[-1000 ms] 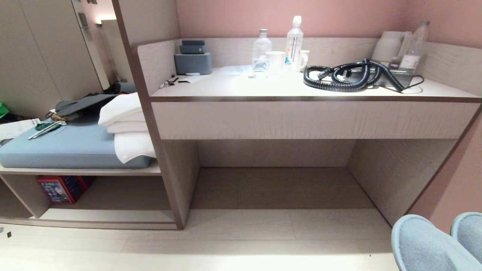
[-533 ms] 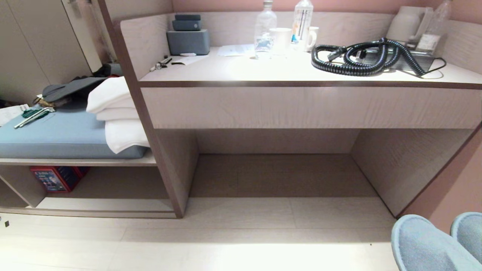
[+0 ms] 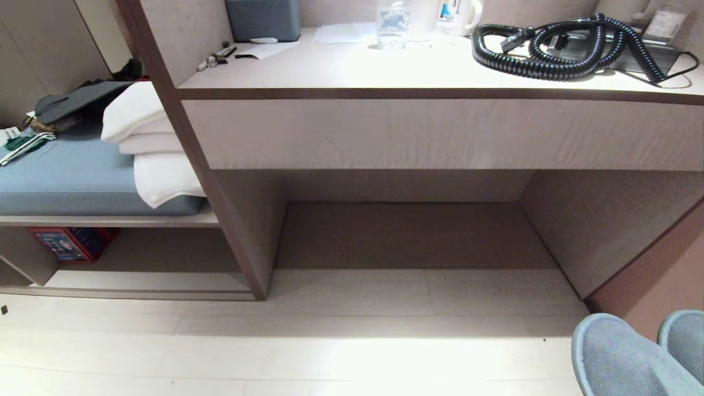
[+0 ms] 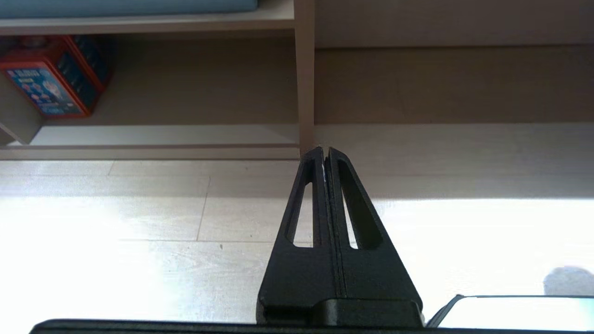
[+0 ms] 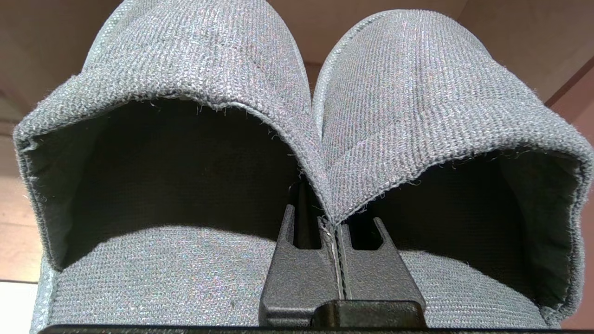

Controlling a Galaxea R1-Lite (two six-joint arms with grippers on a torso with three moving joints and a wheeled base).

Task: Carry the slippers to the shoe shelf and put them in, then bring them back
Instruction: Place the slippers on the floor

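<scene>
Slippers (image 5: 297,93) pinched in right tool (image 5: 338,222); left tool (image 4: 325,150) closed, empty; pale floor (image 3: 330,352).

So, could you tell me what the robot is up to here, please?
The robot is carrying a pair of slippers. Its right pincer is shut on their inner edges, where the two meet, and holds them side by side at the lower right of the head view. It faces the furniture, with the low shoe shelf ahead on its left, and nothing has been put in yet. The left pincer is shut and empty above the floor.
</scene>
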